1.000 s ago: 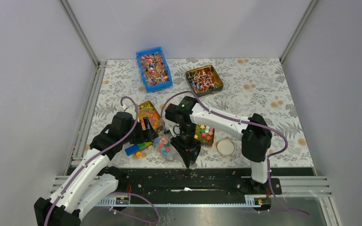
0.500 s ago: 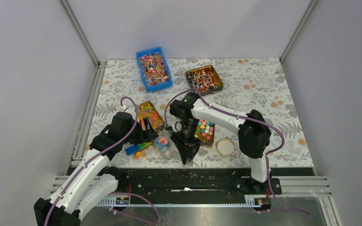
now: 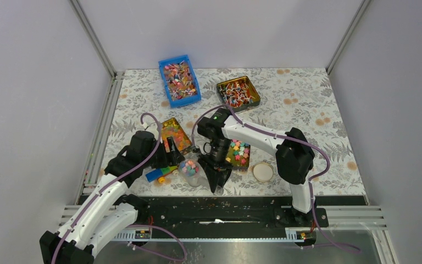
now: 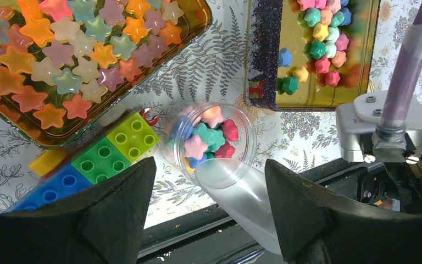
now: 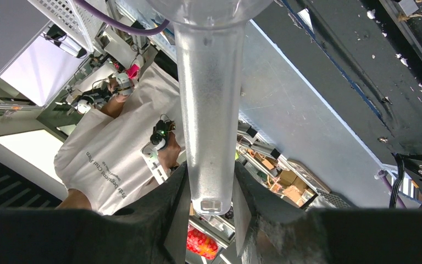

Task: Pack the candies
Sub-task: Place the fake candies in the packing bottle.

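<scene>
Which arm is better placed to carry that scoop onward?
The right arm. The right gripper is shut on the handle of the scoop, with its bowl empty and the candies sitting in the clear jar beneath. The left gripper hangs open above the scoop, holding nothing.

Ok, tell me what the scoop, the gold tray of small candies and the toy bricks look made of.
Scoop: seemingly clear plastic, with a frosted handle and a see-through bowl.
Tray: likely a metal tin, glossy gold, mirroring its contents.
Toy bricks: opaque moulded plastic, smooth, with studded tops.
</scene>
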